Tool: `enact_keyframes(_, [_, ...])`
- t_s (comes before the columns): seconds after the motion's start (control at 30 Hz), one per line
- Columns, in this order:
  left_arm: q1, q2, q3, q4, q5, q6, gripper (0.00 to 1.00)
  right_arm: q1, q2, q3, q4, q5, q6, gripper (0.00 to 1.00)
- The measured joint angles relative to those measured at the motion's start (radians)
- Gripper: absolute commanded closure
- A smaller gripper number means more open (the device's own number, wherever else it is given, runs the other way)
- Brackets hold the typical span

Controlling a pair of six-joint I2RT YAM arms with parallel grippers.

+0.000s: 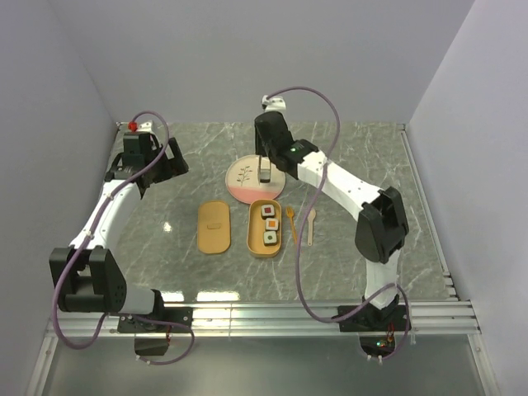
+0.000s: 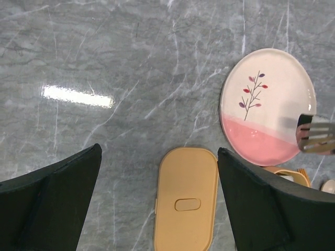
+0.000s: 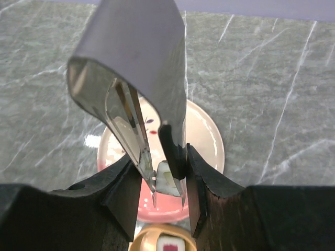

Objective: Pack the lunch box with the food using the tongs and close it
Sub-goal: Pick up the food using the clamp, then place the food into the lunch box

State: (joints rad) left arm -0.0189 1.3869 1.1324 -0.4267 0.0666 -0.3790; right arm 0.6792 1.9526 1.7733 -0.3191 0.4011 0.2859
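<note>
The lunch box (image 1: pixel 254 228) lies open in the middle of the table with three food pieces (image 1: pixel 270 224) in a row inside. Its flat lid (image 1: pixel 214 227) rests just to its left. My right gripper (image 1: pixel 264 161) hangs above the plate (image 1: pixel 245 175), shut on the tongs (image 1: pixel 264 172). In the right wrist view the tongs (image 3: pixel 141 78) point down between my fingers (image 3: pixel 123 193) and pinch one food piece (image 3: pixel 167 178) at their tips, with the lunch box rim (image 3: pixel 140 242) just below. My left gripper (image 2: pixel 159 149) is open above the bare table, behind and left of the lid (image 2: pixel 186 201).
A round pink-and-cream plate (image 2: pixel 267 104) sits behind the box. An orange fork (image 1: pixel 290 223) and a beige spoon (image 1: pixel 311 224) lie right of the box. White walls close in the left, back and right sides.
</note>
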Motion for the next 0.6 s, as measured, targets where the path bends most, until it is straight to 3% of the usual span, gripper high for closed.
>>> enact_keyframes(0.37, [0.000, -0.097, -0.055, 0.003, 0.001, -0.001, 0.01, 0.111, -0.265, -0.287, -0.004, 0.023, 0.043, 0.76])
enact_keyframes(0.6, [0.000, -0.146, -0.090, 0.000, 0.006, -0.004, 0.01, 0.178, -0.341, -0.369, -0.013, 0.027, 0.103, 0.77])
